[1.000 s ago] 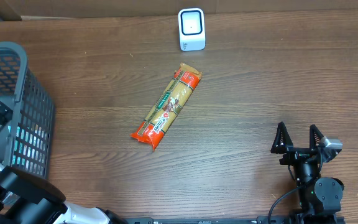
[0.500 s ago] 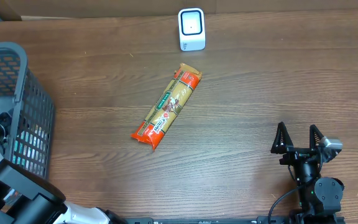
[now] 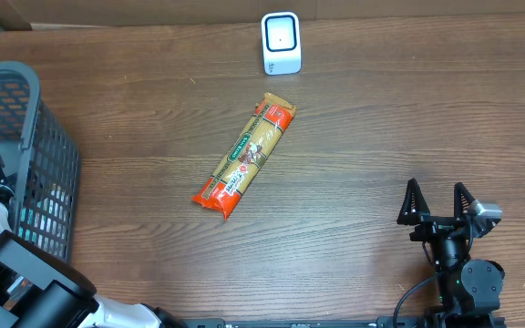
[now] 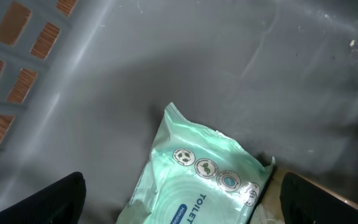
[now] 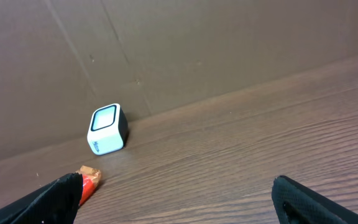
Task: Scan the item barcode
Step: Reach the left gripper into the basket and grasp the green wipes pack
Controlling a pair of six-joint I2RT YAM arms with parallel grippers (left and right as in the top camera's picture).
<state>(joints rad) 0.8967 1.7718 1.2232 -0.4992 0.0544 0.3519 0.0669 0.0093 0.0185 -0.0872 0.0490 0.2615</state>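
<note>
Hovering inside the basket (image 3: 25, 100), the left gripper (image 4: 182, 205) spreads wide over one wipes pack (image 4: 204, 180); the right gripper (image 3: 437, 205) stands wide and empty near the table's (image 3: 381, 118) near right corner.

Only the left wrist view shows the wipes pack clearly. It lies on the basket floor between the two fingertips, not gripped, while from overhead the basket's mesh at the left edge all but hides it. Overhead alone shows the whole pasta pack (image 3: 244, 160), lying slantwise mid-table, well apart from both grippers. The right wrist view catches just its orange end, with the scanner (image 3: 281, 43) beyond it at the far edge. Count: two grippers, one basket, one wipes pack, one pasta pack, one scanner.
</note>
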